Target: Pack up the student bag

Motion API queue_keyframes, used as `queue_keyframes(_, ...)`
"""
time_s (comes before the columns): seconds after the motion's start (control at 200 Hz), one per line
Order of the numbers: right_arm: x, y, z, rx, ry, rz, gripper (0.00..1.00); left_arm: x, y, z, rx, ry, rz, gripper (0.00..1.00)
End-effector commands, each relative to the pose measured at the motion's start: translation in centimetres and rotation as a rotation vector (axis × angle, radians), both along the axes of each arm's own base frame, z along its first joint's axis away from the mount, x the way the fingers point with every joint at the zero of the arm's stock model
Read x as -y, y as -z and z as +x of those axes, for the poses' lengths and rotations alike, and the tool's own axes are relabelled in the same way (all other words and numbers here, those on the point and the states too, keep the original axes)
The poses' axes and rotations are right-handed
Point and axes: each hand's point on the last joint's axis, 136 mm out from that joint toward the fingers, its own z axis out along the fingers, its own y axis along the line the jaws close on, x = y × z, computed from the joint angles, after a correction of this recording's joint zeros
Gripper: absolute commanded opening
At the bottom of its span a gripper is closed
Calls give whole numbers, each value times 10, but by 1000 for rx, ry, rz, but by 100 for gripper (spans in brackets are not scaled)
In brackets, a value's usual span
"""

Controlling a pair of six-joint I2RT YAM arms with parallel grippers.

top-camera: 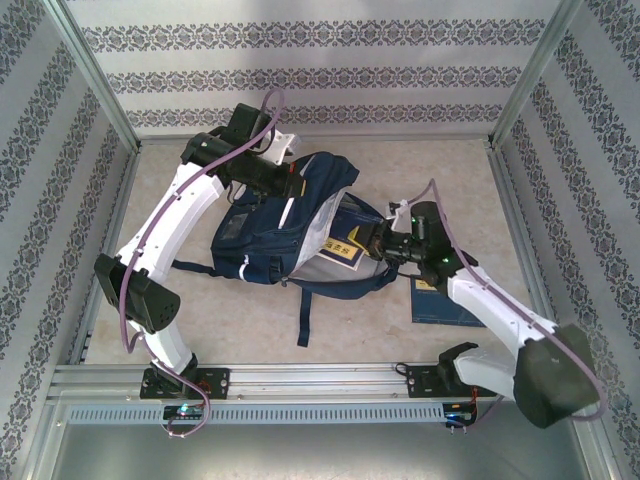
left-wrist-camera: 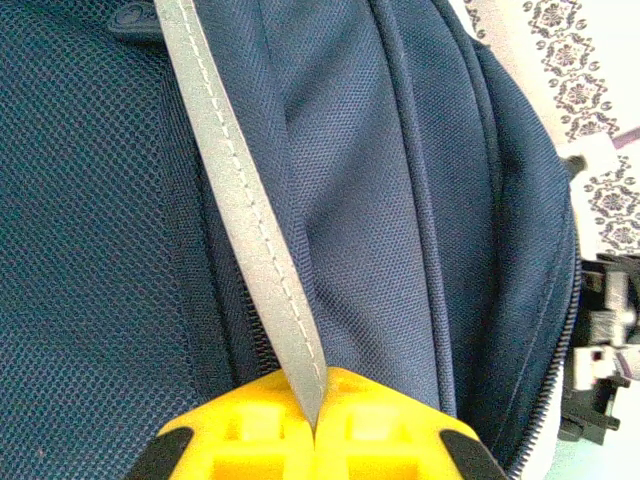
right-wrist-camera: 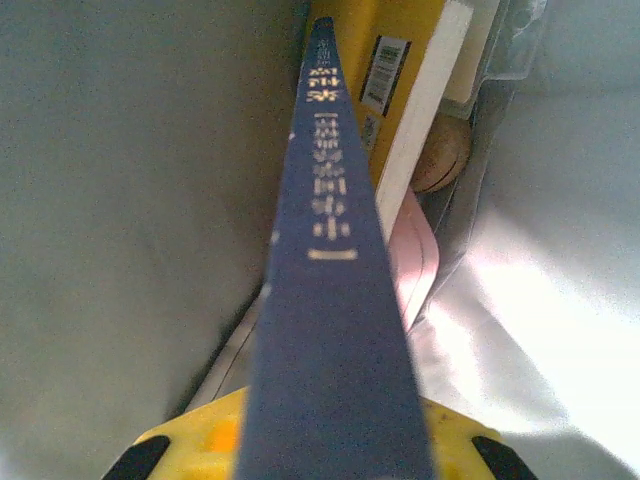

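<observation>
The navy student bag (top-camera: 265, 235) lies in the middle of the table with its mouth facing right. My left gripper (top-camera: 283, 188) sits at the bag's upper edge. In the left wrist view its yellow jaws (left-wrist-camera: 318, 405) are shut on a grey stitched strip (left-wrist-camera: 245, 220) of the bag. My right gripper (top-camera: 374, 240) is at the bag's mouth, shut on a dark blue book (right-wrist-camera: 330, 300) held spine-up. That book (top-camera: 343, 250) reaches into the bag's pale grey lining (right-wrist-camera: 120, 200). Inside lie a yellow book (right-wrist-camera: 400, 80) and a pink flat item (right-wrist-camera: 415, 265).
Another dark blue book (top-camera: 445, 300) lies flat on the table right of the bag, under my right forearm. A dark strap (top-camera: 303, 320) trails toward the near rail. Patterned walls and metal posts (top-camera: 95, 85) close in the table on three sides.
</observation>
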Motion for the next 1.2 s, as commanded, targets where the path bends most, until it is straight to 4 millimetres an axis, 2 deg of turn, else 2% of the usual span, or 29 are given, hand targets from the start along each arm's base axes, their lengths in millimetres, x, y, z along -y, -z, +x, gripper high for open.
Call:
queue_keyframes(0.0,-11,-9,24,81,25,-34,0,4,-71,-9,190,41,-153,0)
queue_keyframes(0.12,-30,5,38,54,31,-89,0,6,-73,-11,184,51,-174,0)
queue_keyframes(0.25,-58,9,52,31,24,-131,0,7,-73,-12,183,56,-183,0)
queue_keyframes(0.37,-87,15,66,11,35,-121,11,9,-71,-11,176,58,-189,0)
queue_keyframes(0.43,-100,19,75,-1,53,-97,19,9,-69,-10,171,55,-187,0)
queue_keyframes(0.575,-139,25,92,-5,53,-61,25,9,-67,-5,168,46,-186,0)
queue_keyframes(0.625,-145,31,96,-23,62,-64,28,8,-67,-3,164,39,-189,0)
queue_keyframes(0.729,-155,40,107,-40,80,-35,42,6,-66,1,147,31,-209,0)
queue_keyframes(0.769,-159,38,108,-25,70,-13,48,5,-65,4,141,24,-217,0)
queue_keyframes(0.879,-156,27,104,23,39,-20,68,-2,-63,11,119,-3,-239,0)
queue_keyframes(1.034,-128,10,91,115,41,-80,93,-11,-62,18,111,-32,-252,0)
queue_keyframes(1.089,-116,6,88,134,49,-80,98,-12,-61,20,107,-40,-254,0)
queue_keyframes(1.194,-107,-6,81,181,17,-58,98,-15,-56,25,98,-55,-250,0)
